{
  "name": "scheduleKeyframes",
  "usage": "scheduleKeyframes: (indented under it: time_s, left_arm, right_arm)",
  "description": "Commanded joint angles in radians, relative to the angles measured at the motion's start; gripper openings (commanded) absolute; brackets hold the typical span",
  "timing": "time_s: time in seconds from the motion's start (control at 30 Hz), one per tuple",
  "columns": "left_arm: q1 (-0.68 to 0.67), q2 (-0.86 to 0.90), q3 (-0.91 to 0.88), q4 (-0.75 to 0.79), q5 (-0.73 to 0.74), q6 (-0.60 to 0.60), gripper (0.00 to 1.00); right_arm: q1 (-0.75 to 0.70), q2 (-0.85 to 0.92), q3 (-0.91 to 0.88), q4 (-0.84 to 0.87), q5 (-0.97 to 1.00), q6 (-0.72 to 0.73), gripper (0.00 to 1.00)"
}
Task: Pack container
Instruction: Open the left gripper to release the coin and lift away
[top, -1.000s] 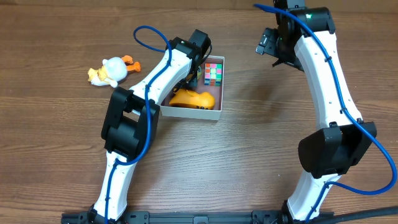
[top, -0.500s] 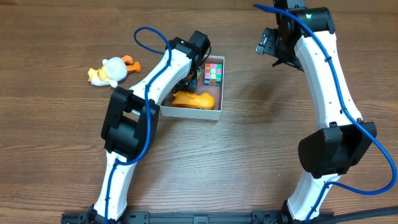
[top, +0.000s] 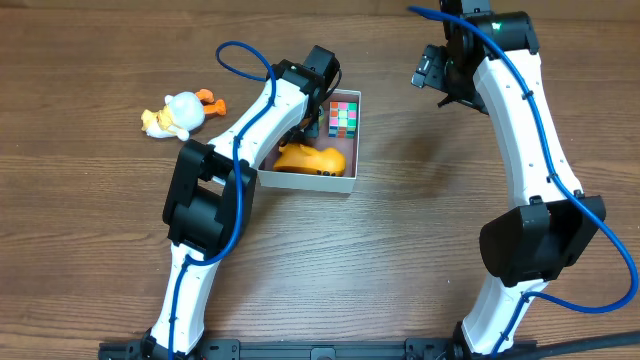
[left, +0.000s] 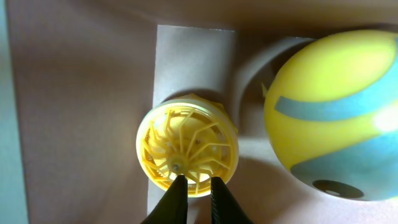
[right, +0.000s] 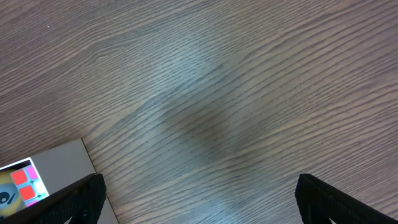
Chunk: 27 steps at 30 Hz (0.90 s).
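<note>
The container (top: 349, 180), a shallow white-walled box, sits at the table's middle. It holds a multicoloured cube (top: 345, 117) and an orange toy (top: 311, 160). My left gripper (top: 312, 120) reaches down into it. In the left wrist view the jaws (left: 194, 184) are nearly closed on the edge of a yellow spoked wheel toy (left: 186, 140), which lies over the pinkish floor (left: 81, 93) beside a yellow-and-blue ball (left: 333, 106). My right gripper (top: 440, 78) is open and empty above bare table, right of the container. Its view (right: 199, 208) shows the container's corner (right: 62, 163).
A white-and-yellow duck toy (top: 180, 113) with orange feet lies on the wooden table left of the container. The left arm's blue cable loops above the container's left side.
The orange toy shifts very slightly inside the container. Both arms stay almost still.
</note>
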<state>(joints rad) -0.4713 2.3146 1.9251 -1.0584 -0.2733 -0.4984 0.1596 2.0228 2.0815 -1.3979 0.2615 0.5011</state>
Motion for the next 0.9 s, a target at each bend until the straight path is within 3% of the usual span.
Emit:
scheduleKeyframes:
  time_s: [0.0, 0.17, 0.4, 0.87]
  left_arm:
    - [0.01, 0.001, 0.01, 0.003, -0.052, -0.003, 0.13]
    - [0.04, 0.001, 0.01, 0.019, -0.072, -0.003, 0.15]
    - [0.045, 0.001, 0.01, -0.02, 0.039, -0.003, 0.11]
    - [0.053, 0.001, 0.01, 0.074, -0.002, 0.031, 0.14]
  right_arm:
    - [0.002, -0.003, 0.027, 0.005, 0.003, 0.009, 1.0]
    - [0.002, -0.003, 0.027, 0.005, 0.003, 0.009, 1.0]
    - [0.002, -0.003, 0.027, 0.005, 0.002, 0.009, 1.0]
    - [0.002, -0.003, 0.027, 0.005, 0.002, 0.009, 1.0]
